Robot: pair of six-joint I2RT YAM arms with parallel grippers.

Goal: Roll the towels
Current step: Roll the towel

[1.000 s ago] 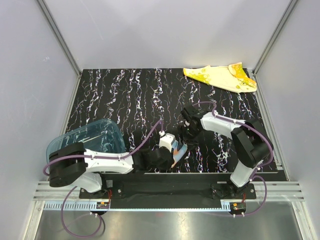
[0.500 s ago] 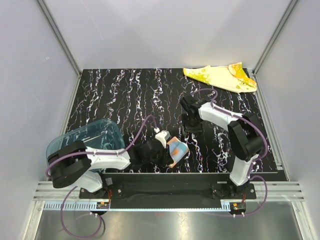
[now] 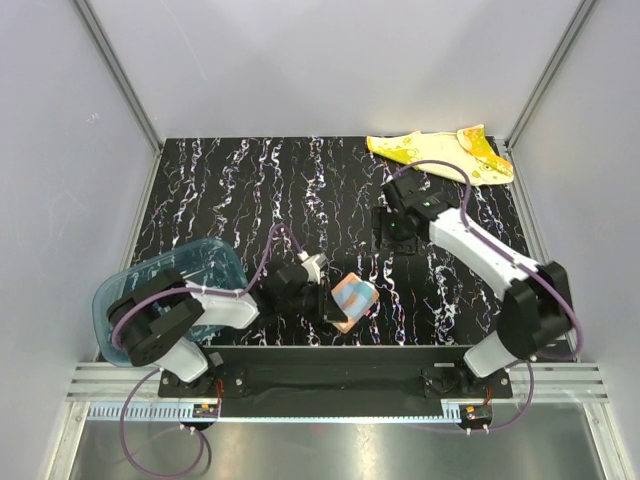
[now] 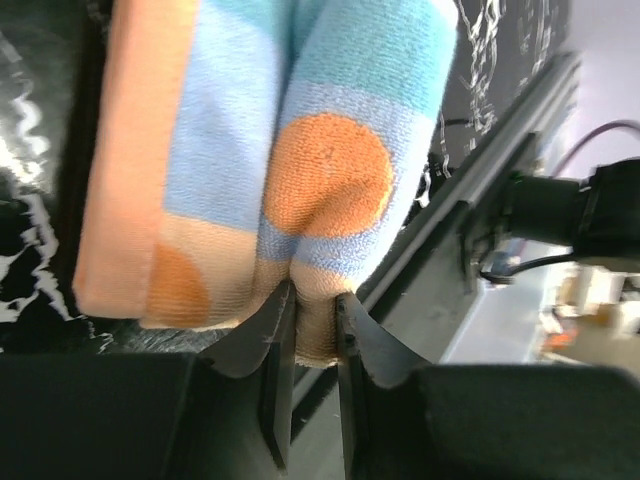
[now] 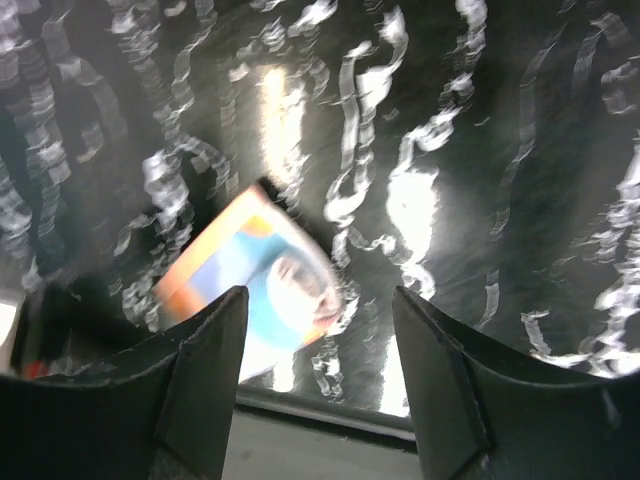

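Close to the desk's (image 3: 250,190) near edge, the left claw (image 4: 310,300) is pinched narrow on the hem of the orange-pink towel (image 4: 300,130), which is bunched into a thick bundle. The teal tray (image 3: 200,265) sits at the near left. Farther back, the right claw (image 5: 318,295) hangs over bare desk with its jaws spread wide and gripping nothing. The yellow towel (image 3: 440,155) lies flat at the far right corner.

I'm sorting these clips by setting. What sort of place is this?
Probably a robotics lab test cell, not a home: plain grey walls with metal framing enclose a black marbled tabletop, with an aluminium rail along its near edge.
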